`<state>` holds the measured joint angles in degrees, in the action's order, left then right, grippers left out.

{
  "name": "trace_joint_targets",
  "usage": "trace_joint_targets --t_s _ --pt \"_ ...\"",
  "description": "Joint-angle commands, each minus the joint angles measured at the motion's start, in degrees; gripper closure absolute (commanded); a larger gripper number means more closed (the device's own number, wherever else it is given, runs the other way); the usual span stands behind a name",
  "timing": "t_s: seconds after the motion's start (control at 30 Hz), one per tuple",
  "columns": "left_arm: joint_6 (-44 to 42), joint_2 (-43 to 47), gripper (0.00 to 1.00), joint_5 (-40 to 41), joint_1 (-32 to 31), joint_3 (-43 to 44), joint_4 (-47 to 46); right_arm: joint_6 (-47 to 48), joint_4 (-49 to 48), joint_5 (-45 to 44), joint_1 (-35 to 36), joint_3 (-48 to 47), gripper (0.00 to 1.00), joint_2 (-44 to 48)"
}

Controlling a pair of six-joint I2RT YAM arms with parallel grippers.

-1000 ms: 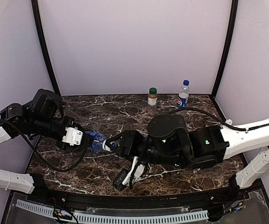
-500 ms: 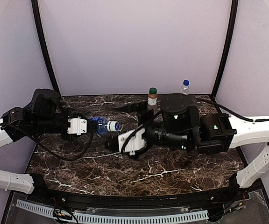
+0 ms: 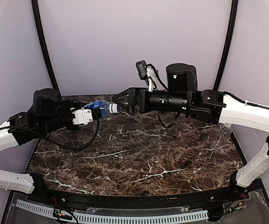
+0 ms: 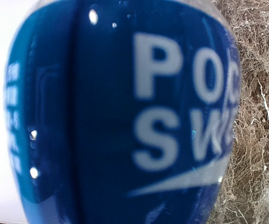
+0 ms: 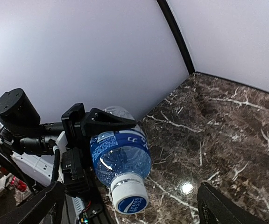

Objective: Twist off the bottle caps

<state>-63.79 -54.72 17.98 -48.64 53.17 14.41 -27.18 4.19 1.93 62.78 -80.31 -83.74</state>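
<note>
Both arms have risen from mid-bench to the far edge, and the right gripper (image 3: 117, 105) has sprung wide apart since a second ago. It now stands open with a finger on either side of the cap (image 5: 129, 196), touching nothing that can be seen. The cap, white-sided with a blue printed top, points straight into the right wrist camera. It sits on the bottle (image 5: 120, 156), a clear one with a blue label, held on its side in the air. The left gripper (image 3: 93, 111) is clamped around the bottle's body, above the far left part of the bench (image 3: 148, 163).

The hazards lie in the closing and the twist. If the right gripper closes off-centre, it may skid round the cap rather than turn it. If the left gripper's hold is too light, the whole bottle may rotate instead. With the bottle lying level, any liquid inside could spill once the cap loosens.
</note>
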Motion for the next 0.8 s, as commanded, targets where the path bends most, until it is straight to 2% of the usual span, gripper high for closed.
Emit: trace_joint_targets --t_s 0.0,0.13,0.3,0.47,0.67,0.7,0.77 --pt "-0.1 0.1 0.68 1.1 0.2 -0.4 -1.8 -13.0 1.5 7.1 -0.8 -2.0 0.07 -3.3" --pt "-0.2 0.1 0.68 0.9 0.1 -0.2 -1.4 -12.7 1.1 8.1 -1.0 -3.1 0.2 -4.7" --pt "-0.3 0.1 0.68 0.7 0.2 0.2 -0.9 -13.4 -0.2 10.4 -1.3 -3.3 0.3 -6.0" --pt "-0.3 0.1 0.68 0.7 0.2 0.2 -0.8 -13.9 -0.3 11.7 -1.5 -3.4 0.5 -6.7" --pt "-0.4 0.1 0.68 0.9 0.1 0.1 -1.2 -14.4 0.0 12.3 -1.6 -3.2 0.52 -7.1" --pt "-0.4 0.1 0.68 0.9 0.1 0.1 -1.2 -14.4 0.0 12.4 -1.6 -3.2 0.54 -7.1" --pt "-0.4 0.1 0.68 0.8 0.1 0.0 -1.2 -14.2 -0.1 12.3 -1.8 -3.2 0.64 -7.0"
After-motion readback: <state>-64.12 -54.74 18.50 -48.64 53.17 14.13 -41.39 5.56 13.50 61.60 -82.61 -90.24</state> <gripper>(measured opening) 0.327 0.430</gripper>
